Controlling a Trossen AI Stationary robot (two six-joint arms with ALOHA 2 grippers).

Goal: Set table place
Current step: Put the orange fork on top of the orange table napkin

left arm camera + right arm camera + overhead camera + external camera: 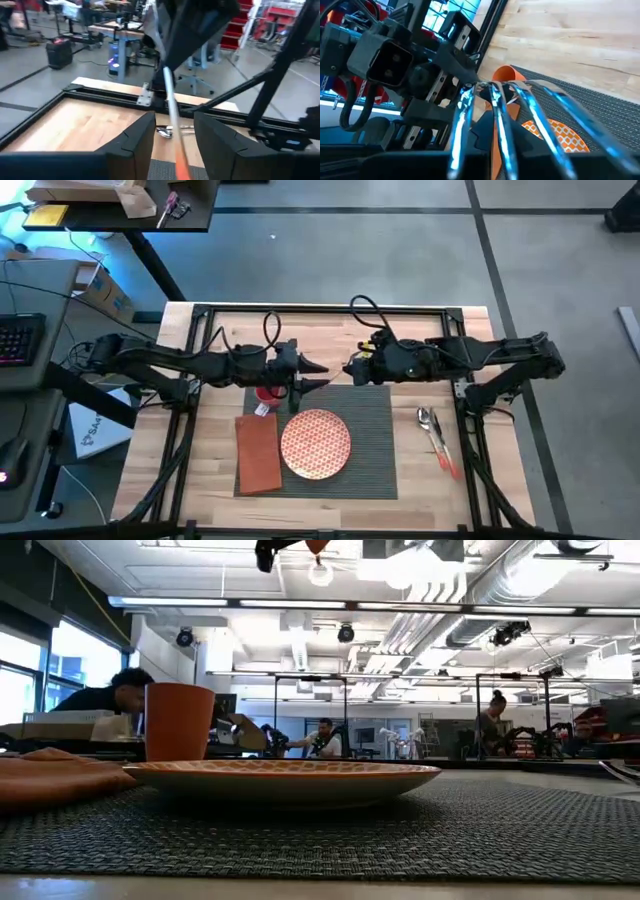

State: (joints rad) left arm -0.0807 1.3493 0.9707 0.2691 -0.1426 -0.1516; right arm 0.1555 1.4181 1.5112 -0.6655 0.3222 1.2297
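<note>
Between the left gripper's [318, 376] spread fingers [135, 145] sits the fork's [170, 100] orange handle, not yet gripped. The right gripper [351, 369] clamps the tine end, seemingly handing it over for the napkin [258, 452] side.

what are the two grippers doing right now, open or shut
Left gripper: open, straddling the fork without gripping it.
Right gripper: shut on the fork.

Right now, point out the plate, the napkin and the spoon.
plate [315, 444], high view, centre of its patterned face.
napkin [258, 453], high view, middle of the cloth.
spoon [425, 417], high view, its bowl.
</note>
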